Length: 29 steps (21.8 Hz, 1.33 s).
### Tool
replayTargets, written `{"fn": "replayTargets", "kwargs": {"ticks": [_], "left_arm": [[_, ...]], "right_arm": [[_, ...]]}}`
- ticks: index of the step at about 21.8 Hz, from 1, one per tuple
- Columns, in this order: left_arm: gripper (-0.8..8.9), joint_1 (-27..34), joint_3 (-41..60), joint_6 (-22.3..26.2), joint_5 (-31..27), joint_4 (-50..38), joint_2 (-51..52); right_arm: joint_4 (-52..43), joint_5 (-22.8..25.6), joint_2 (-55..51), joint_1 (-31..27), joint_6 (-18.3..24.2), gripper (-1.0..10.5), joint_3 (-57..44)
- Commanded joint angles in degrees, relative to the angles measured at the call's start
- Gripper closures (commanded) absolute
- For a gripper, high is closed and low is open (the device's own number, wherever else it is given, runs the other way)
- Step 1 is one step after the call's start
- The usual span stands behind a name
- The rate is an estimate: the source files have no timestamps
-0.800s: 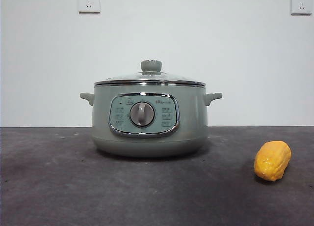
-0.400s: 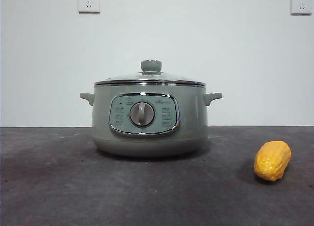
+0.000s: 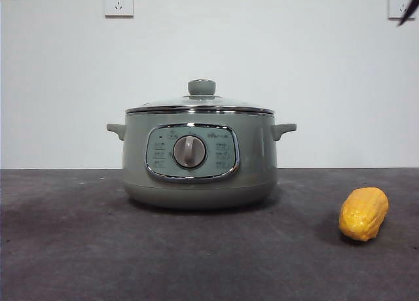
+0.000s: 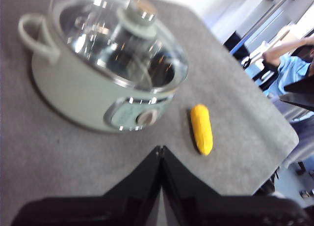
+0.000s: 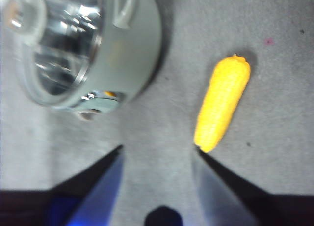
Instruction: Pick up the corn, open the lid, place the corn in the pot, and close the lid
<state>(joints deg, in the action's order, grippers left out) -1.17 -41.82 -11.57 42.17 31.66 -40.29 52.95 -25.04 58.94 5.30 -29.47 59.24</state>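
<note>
The corn (image 3: pixel 363 213), lumpy yellow, lies beside the lidded pot (image 3: pixel 200 158); left gripper (image 4: pixel 160 152) jaws clenched, right gripper (image 5: pixel 158 153) jaws spread

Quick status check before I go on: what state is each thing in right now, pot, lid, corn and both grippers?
pot: upright on the table, closed.
lid: seated on the pot, knob up.
corn: lying on the table beside the pot, apart from it, not held.
left gripper: shut, empty, above the table.
right gripper: open, empty, above the table near the corn.
</note>
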Motion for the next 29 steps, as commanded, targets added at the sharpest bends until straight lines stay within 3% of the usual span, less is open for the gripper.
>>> {"fn": "replayTargets", "kwargs": {"ticks": [1, 8, 16, 29], "left_arm": [[8.17, 0.0, -0.2, 3.1, 0.3, 0.7, -1.2], [8.17, 0.0, -0.2, 6.1, 0.2, 2.2, -3.8], [8.17, 0.0, -0.2, 9.7, -0.2, 4.2, -4.0], [8.17, 0.0, -0.2, 11.4, -0.2, 5.0, -4.1]], "right_arm": [[0.2, 4.2, 4.4, 4.0, 1.0, 4.6, 1.2], [0.0, 16.7, 20.6, 13.3, -1.1, 4.6, 4.6], [-2.8, 19.3, 36.5, 14.1, -6.4, 4.7, 5.8], [-6.7, 21.2, 42.9, 14.1, -7.8, 4.9, 5.8]]}}
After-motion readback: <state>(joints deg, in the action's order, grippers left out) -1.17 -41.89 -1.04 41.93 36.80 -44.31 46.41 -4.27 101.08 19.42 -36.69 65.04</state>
